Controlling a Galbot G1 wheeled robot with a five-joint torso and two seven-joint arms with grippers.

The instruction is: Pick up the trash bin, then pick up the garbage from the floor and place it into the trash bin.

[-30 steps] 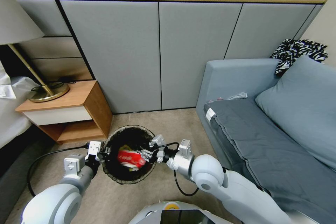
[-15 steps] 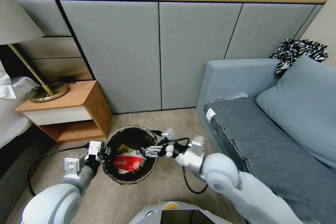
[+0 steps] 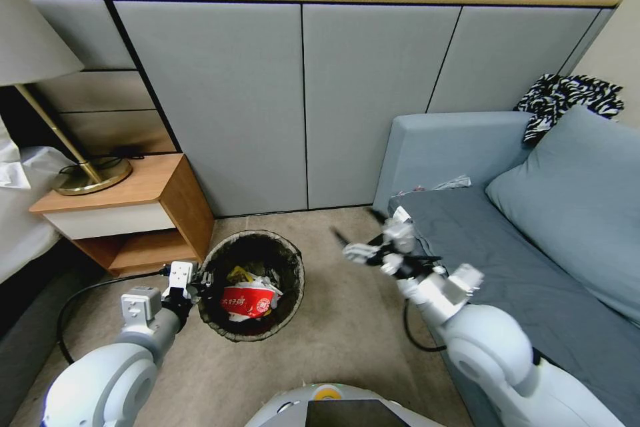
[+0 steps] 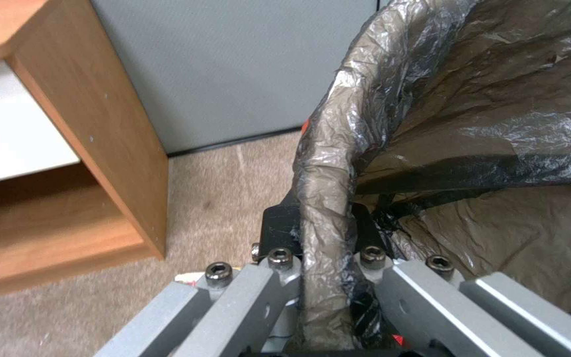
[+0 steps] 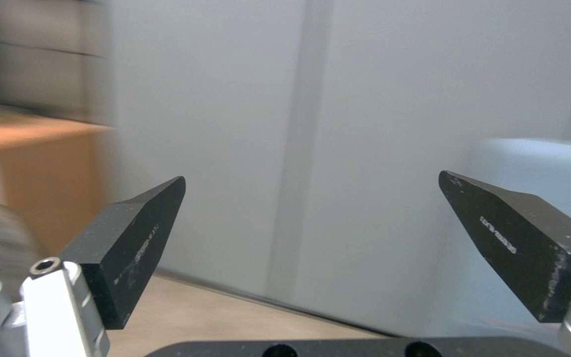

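The left gripper [image 3: 200,283] reaches in low from the left, its two fingers [image 4: 279,230] clamped on the bag-covered rim of the trash bin [image 3: 283,250], one finger outside the rim and one inside. The bin stands on the floor [image 3: 333,347] in front of the wooden bedside table [image 3: 180,200], with the garbage [image 3: 247,299], a red-and-white packet and a yellow wrapper, lying inside it.

The right gripper [image 3: 357,245] is raised above the carpet between the bin and the sofa [image 3: 440,147], and its fingers [image 5: 134,243] are spread wide with nothing between them. Half a second ago it hovered at the bin's right rim; it has since pulled back and up toward the sofa. The packet still rests in the bin.
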